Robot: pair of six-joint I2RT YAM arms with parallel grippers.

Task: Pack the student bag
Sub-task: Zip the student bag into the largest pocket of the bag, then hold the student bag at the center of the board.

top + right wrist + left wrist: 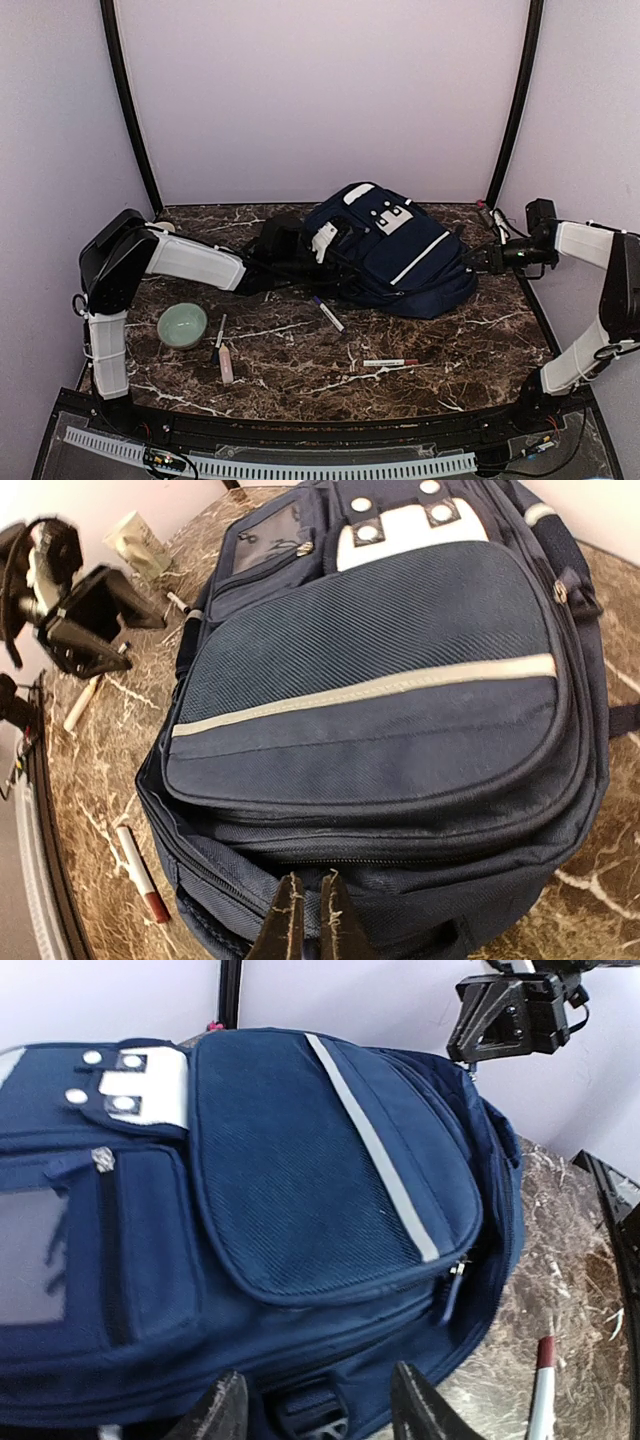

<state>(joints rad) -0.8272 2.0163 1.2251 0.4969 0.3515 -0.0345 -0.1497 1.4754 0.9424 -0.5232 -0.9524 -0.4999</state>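
Student bag (395, 255) lies flat, front face up, at the back of the surface (450, 360), right of centre. Front pocket (320, 1180) with its pale stripe: the zip looks open at the bag's bottom end. The small window pocket (268, 542) near the top looks closed. The fabric hides whatever is in any compartment.

Pale green bowl (182, 325) sits on the surface near the left arm (195, 262), well apart from the bag. Its inside shows only plain green.

Loose on the surface are a marker (327, 314) just in front of the bag and a pen (390, 362) nearer the front edge. Two more small sticks lie beside the bowl, too small to name.

The left arm is stretched low across to the bag's left side. Left end effector (318, 1378) is released, its fingers standing apart with a dark buckle (305, 1410) of the bag between them. Contact cannot be told.

Right arm (585, 245) reaches in from the right, with its forearm level. Right end effector (310, 882) is clenched, fingers pressed together at the bag's bottom edge. Whether any fabric or zip pull is pinched cannot be told.

From the top camera, the left end effector is lost among the bag's dark straps (285, 255).
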